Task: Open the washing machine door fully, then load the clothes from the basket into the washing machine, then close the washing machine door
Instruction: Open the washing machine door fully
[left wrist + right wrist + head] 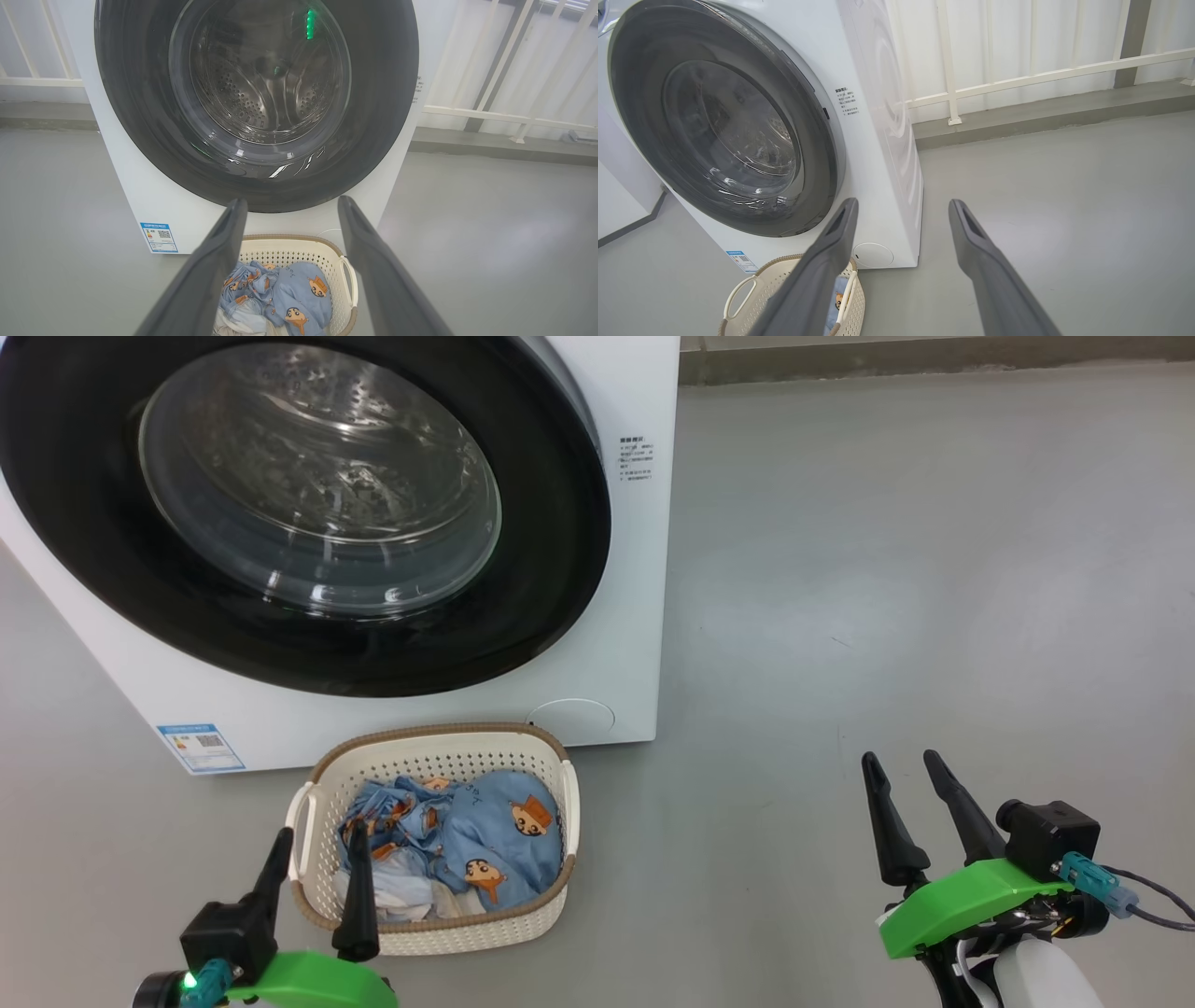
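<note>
1. The large round washing machine door (317, 504), with its wide glossy black rim and bulging clear glass window, is sitting shut against the front of the big white front-loading washing machine (635, 616). Opening it is looking like the step in hand.
2. In the head view the door is lying up and to the left of the right claw (901, 761), well apart from it. The door's right edge, beside the machine's white corner, is the side facing that claw.
3. In the right wrist view a shallow notch (798, 70) is showing in the rim on that same side. I am reading it as the likely pull point, though the hinge side is not showing clearly.
4. The left claw (319, 829) is hanging by the near left side of the small cream perforated plastic basket (439, 733), with the door lying straight ahead and above it.
5. Light blue clothes printed with orange-brown cartoon faces (485, 840) are lying inside the basket. It is standing on the grey floor (887, 569) just in front of the machine's base.
6. Both claws are standing released, fingers spread wide, grasping nothing.
7. Judging by this layout, the right claw is having the clearer line to the door's right edge. The left claw is sitting nearer the door's lower middle.
</note>
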Controlling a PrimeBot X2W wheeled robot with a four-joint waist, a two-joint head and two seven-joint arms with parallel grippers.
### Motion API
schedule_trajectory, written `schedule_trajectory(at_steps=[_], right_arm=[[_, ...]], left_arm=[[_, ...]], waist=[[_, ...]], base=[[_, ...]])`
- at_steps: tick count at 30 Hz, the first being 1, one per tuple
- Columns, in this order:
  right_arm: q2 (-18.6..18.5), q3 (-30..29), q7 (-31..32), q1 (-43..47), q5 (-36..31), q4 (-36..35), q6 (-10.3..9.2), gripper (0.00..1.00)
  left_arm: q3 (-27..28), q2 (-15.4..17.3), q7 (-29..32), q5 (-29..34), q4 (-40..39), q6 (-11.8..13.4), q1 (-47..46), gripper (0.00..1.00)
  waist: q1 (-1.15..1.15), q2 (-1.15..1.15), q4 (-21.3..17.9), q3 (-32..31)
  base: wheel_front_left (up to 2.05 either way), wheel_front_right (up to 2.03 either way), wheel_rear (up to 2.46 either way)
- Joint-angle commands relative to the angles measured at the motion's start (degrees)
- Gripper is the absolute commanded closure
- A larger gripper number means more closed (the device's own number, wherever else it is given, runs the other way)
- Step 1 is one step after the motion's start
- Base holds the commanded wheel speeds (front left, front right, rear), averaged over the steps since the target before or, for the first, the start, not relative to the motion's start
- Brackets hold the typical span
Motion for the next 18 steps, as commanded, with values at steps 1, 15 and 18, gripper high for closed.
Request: schedule_trajectory(at_steps=[1,15,18], right_arm=[[0.1,1.6,-0.7,-1.6,0.1,-1.3,0.09,0.00],[0.1,1.3,-0.7,-1.4,-0.3,-2.1,0.09,1.00],[0.1,1.3,-0.7,-1.5,1.6,-2.0,0.09,1.00]], left_arm=[[1.7,0.8,-0.4,0.3,-1.1,0.4,-2.0,0.00],[1.6,0.8,-0.4,0.2,-1.0,0.6,-2.1,0.00],[1.5,0.8,-0.4,0.2,-1.1,0.5,-2.3,0.00]], waist=[[0.00,0.00,0.0,0.0],[0.00,0.00,0.5,0.4],[0.00,0.00,0.7,1.0]], base=[[0.00,0.00,0.00],[0.00,0.00,0.00],[0.00,0.00,0.00]])
